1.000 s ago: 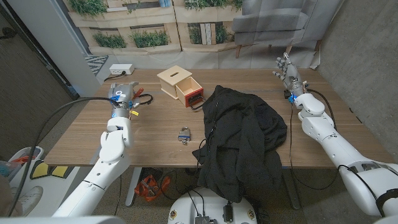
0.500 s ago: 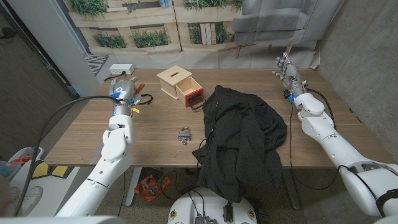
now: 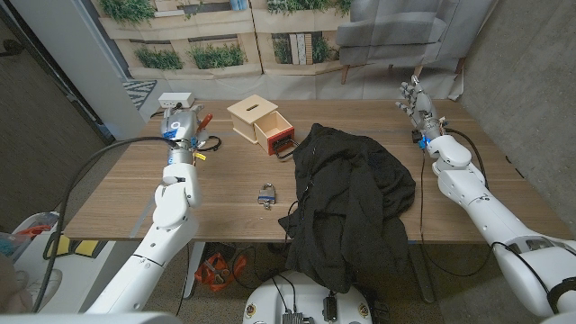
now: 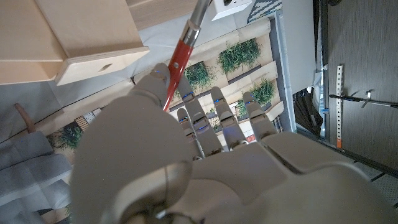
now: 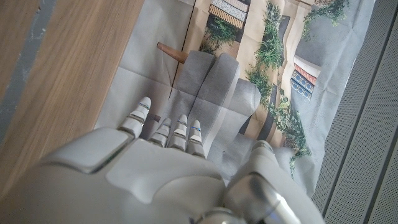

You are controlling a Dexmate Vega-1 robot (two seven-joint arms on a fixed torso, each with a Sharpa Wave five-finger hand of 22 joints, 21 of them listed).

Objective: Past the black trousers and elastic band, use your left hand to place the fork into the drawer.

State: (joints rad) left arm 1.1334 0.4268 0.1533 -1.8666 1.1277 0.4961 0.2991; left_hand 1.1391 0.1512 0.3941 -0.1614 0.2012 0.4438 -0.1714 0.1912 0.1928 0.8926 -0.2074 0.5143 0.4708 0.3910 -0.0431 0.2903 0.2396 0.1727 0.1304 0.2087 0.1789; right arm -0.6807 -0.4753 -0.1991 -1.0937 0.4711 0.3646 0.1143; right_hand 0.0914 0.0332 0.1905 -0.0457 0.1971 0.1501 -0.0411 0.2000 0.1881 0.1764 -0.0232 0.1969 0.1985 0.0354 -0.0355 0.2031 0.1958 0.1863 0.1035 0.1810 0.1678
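Note:
My left hand [image 3: 183,123] is raised over the far left of the table and grips the fork, whose red handle [image 4: 179,53] and metal stem pass between thumb and fingers. The small wooden box [image 3: 250,114] stands right of that hand, its drawer [image 3: 278,137] pulled open toward the trousers. The same box [image 4: 93,37] shows close ahead of the hand in the left wrist view. Black trousers [image 3: 351,198] lie heaped across the table's middle right. A thin black loop [image 3: 211,141] lies beside my left hand. My right hand [image 3: 415,99] stands open at the far right, holding nothing.
A white box [image 3: 177,99] sits at the far left edge behind my left hand. A small padlock-like object [image 3: 267,195] lies near the front middle. The trousers hang over the table's front edge. A backdrop wall closes off the far side.
My left hand has moved toward the table's far side with the fork still in its grip. The right arm has not moved.

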